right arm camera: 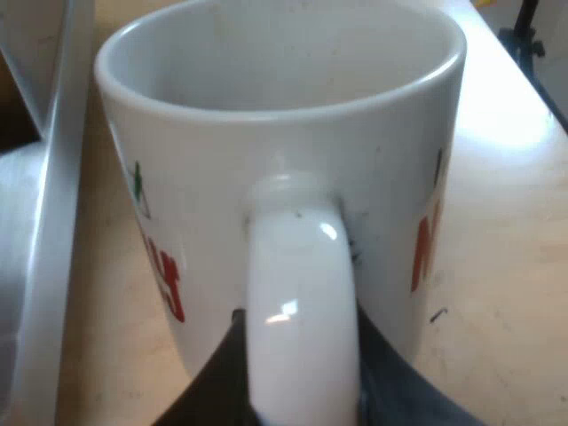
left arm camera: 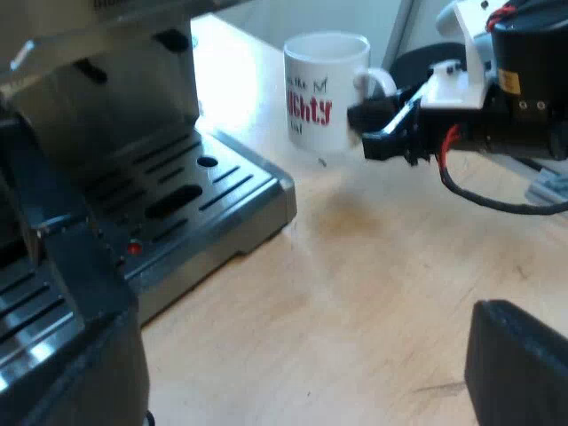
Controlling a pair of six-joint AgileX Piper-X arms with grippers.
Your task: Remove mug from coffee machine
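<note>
My right hand (left arm camera: 371,130) pinches the mug (left arm camera: 324,89) by its handle (right arm camera: 297,293), fingers closed on it. The mug is just beside the coffee machine (left arm camera: 106,106). I judge it stiff, slick, breakable and fairly heavy, so the handle needs a firm grip.

Open tabletop (left arm camera: 373,293) beside espresso machine (left arm camera: 204,195), mug (left arm camera: 324,89) standing close by

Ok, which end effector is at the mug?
The right end effector: its fingers straddle the mug's handle. The left end effector is apart from it, over the table by the espresso machine.

One mug (left arm camera: 324,89), one espresso machine (left arm camera: 133,204), one table (left arm camera: 355,293)
</note>
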